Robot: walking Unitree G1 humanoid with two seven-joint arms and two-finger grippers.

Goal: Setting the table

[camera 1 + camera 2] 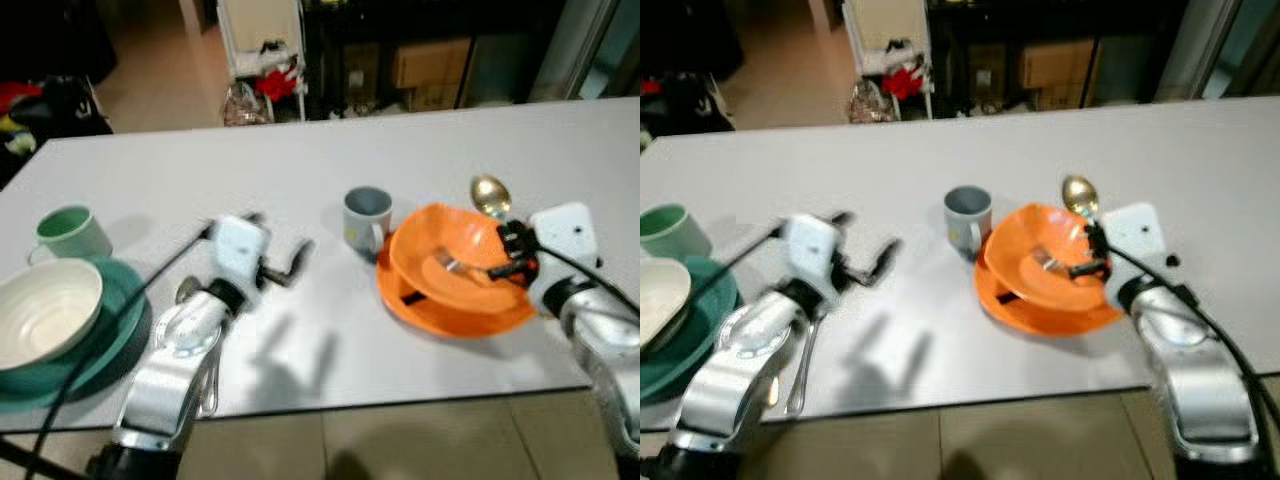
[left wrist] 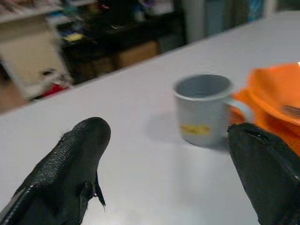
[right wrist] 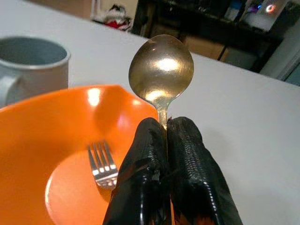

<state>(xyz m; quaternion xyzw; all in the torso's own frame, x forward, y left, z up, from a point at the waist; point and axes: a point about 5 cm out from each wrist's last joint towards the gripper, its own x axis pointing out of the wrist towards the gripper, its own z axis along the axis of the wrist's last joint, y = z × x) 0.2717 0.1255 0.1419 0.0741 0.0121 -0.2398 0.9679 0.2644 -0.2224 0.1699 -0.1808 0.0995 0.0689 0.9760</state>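
Note:
My right gripper point(image 3: 166, 124) is shut on the handle of a gold spoon point(image 3: 161, 68), holding it over the far rim of an orange bowl point(image 1: 430, 235). The bowl sits tilted on an orange plate point(image 1: 440, 310), and a silver fork point(image 3: 102, 166) lies inside it. A grey mug point(image 1: 366, 218) stands just left of the bowl. My left gripper point(image 1: 285, 240) hovers open above the table to the mug's left, its fingers point(image 2: 84, 140) wide apart with nothing between them.
At the table's left end a white bowl point(image 1: 45, 310) rests on a teal plate point(image 1: 115, 300), with a green mug point(image 1: 72, 232) behind it. A silver utensil point(image 1: 800, 370) lies near the front edge under my left arm. Shelves and boxes stand beyond the table.

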